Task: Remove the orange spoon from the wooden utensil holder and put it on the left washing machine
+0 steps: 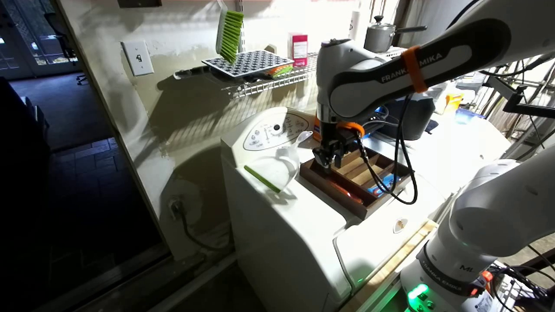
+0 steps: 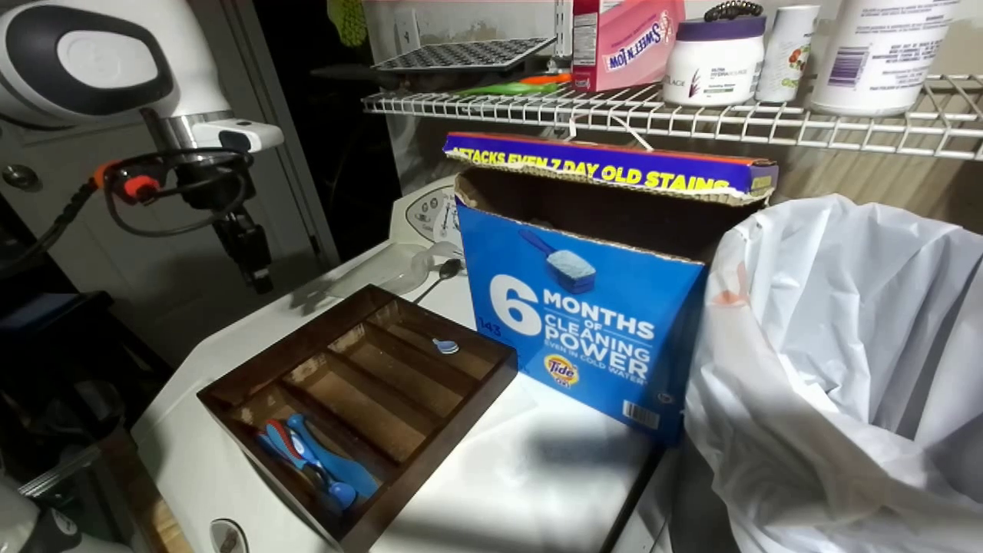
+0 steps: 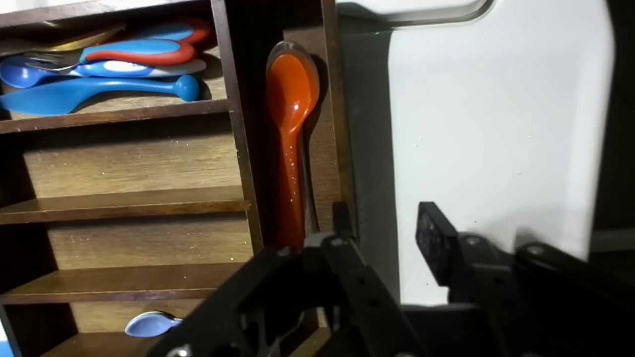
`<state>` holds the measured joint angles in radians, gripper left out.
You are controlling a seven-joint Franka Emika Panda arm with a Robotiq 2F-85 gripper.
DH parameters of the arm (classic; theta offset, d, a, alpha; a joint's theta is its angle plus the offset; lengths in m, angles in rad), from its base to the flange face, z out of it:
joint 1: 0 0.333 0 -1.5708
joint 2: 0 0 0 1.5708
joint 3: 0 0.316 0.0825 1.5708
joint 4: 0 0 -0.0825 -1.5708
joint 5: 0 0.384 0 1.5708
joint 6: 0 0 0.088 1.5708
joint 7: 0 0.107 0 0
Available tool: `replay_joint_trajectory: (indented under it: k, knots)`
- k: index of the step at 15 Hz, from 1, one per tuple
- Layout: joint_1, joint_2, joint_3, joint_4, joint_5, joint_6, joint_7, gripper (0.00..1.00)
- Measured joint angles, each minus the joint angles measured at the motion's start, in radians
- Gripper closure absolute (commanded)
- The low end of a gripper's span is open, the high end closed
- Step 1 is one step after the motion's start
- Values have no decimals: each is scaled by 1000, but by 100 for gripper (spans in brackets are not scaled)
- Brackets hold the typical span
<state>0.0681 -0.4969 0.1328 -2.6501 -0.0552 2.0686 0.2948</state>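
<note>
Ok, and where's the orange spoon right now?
In the wrist view, the orange spoon lies over a metal-looking spoon in the long right compartment of the wooden tray, its lower end hidden behind the open hand.

washing machine, wooden holder, carton atop

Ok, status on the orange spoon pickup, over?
Jaws open, holding nothing. Orange spoon lying in wooden utensil holder. Metal-looking spoon beneath it, possibly in the way.

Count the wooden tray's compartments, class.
5: the long compartment holding the orange spoon, and four short compartments in a row beside it. The gripper hides part of the long one in the wrist view.
</note>
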Motion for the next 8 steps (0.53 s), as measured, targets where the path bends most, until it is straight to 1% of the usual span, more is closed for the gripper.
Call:
replay_joint_trajectory:
  k: [1, 2, 5, 8]
  knots:
    - [-4, -12, -9, -29, 0, 30, -13, 96]
    - [-10, -21, -18, -59, 0, 60, -27, 99]
    - [-30, -27, -38, -127, 0, 133, -66, 100]
    - [-47, -7, -55, -122, 0, 167, -98, 100]
